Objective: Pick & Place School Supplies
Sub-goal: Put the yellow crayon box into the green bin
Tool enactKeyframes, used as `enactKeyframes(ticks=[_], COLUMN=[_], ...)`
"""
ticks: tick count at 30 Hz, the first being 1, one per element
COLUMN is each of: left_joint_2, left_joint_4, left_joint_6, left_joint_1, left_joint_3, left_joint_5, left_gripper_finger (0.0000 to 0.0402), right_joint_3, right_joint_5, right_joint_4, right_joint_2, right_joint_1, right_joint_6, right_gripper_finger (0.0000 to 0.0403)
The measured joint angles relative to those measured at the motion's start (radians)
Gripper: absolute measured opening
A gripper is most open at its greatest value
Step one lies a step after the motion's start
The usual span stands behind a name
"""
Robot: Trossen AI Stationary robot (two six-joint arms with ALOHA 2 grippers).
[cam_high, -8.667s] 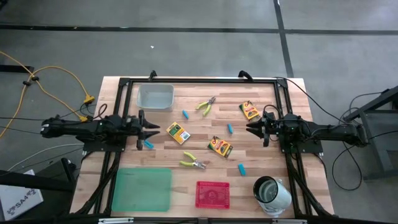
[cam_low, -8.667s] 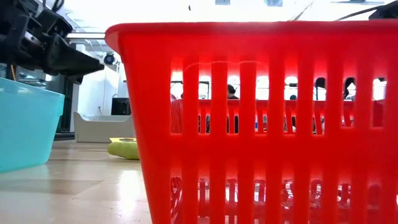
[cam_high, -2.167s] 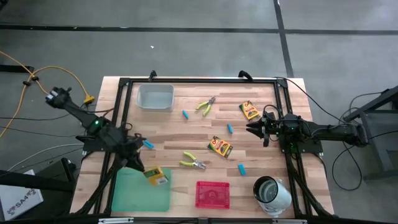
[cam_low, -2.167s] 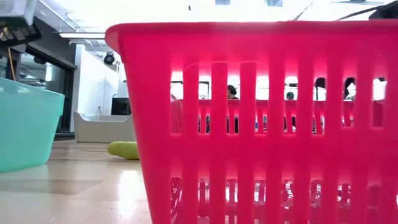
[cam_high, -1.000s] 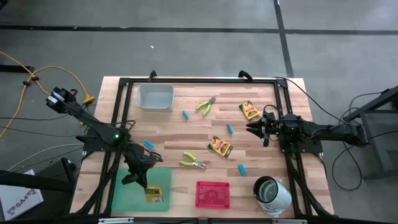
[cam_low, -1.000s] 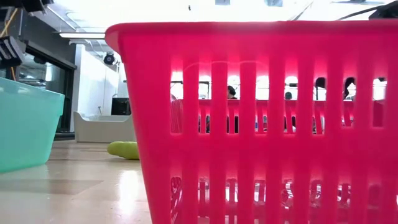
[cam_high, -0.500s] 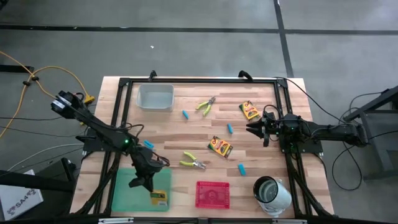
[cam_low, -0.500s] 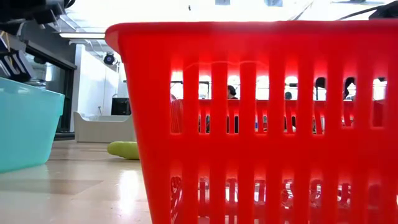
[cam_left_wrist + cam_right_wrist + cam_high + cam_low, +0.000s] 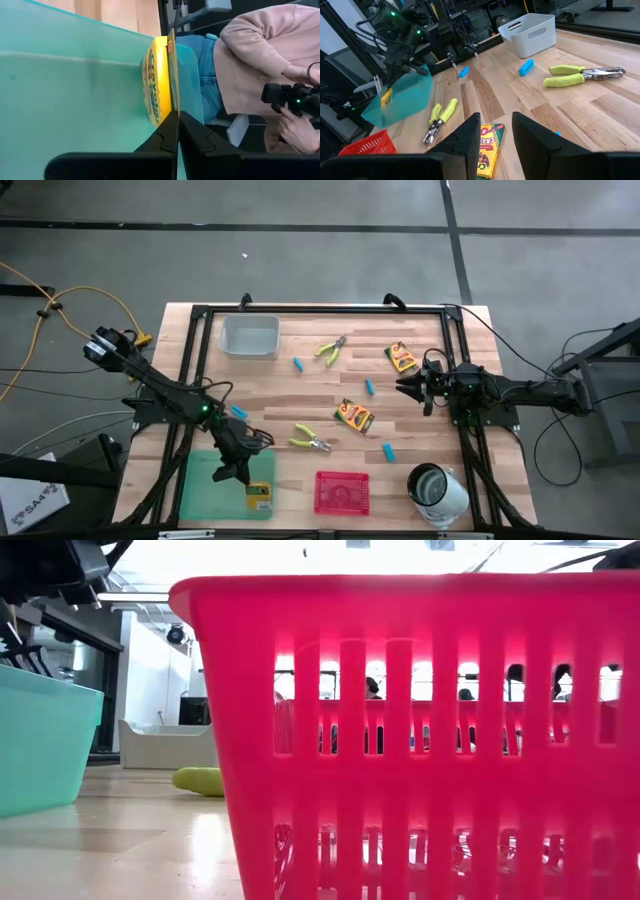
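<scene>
My left gripper (image 9: pixel 244 472) reaches over the green tray (image 9: pixel 215 490) at the near left and is shut on a yellow-orange crayon box (image 9: pixel 259 494). My right gripper (image 9: pixel 405 388) waits open at the right, above the wood, with a second crayon box (image 9: pixel 487 145) lying just below and ahead of it. A third crayon box (image 9: pixel 402 358) lies far right. Two pliers with yellow-green handles (image 9: pixel 312 442) (image 9: pixel 331 350) and several light-blue pieces, one of them (image 9: pixel 370 386), lie flat on the table. My left gripper pinches a thin edge of the crayon box (image 9: pixel 172 102) between its two fingertips. The fingers slant down from the table's far left. The box stands on edge inside the green tray's walls; whether it touches the tray floor I cannot tell.
A white bin (image 9: pixel 249 336) stands far left, a red basket (image 9: pixel 341 491) at the near middle and a white-and-metal cup (image 9: pixel 435 488) near right. A black frame (image 9: pixel 320 308) rims the table. A person (image 9: pixel 260 55) with a hand controller sits beyond the near edge.
My left gripper, now shut on the crayon box, has sunk toward the green tray and gone a little toward the table's right and near edge. The box has travelled with it to the tray's near right corner.
</scene>
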Motion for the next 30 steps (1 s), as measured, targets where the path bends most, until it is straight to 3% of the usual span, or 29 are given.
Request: enactKeyframes(ticks=[24,30], left_joint_2=[-0.001,-0.001], left_joint_4=[-0.112,-0.120], left_joint_6=[0.005,0.032], left_joint_1=[-0.018,-0.066], left_joint_3=[-0.010,-0.010], left_joint_5=[-0.131,-0.219], left_gripper_finger=[0.0024,0.0024], right_joint_3=[0.000,0.000], right_joint_5=[0.000,0.000], right_joint_4=[0.000,0.000], right_joint_2=[0.000,0.000], right_joint_1=[0.000,0.000], right_joint_6=[0.000,0.000], right_gripper_finger=[0.0104,0.0104])
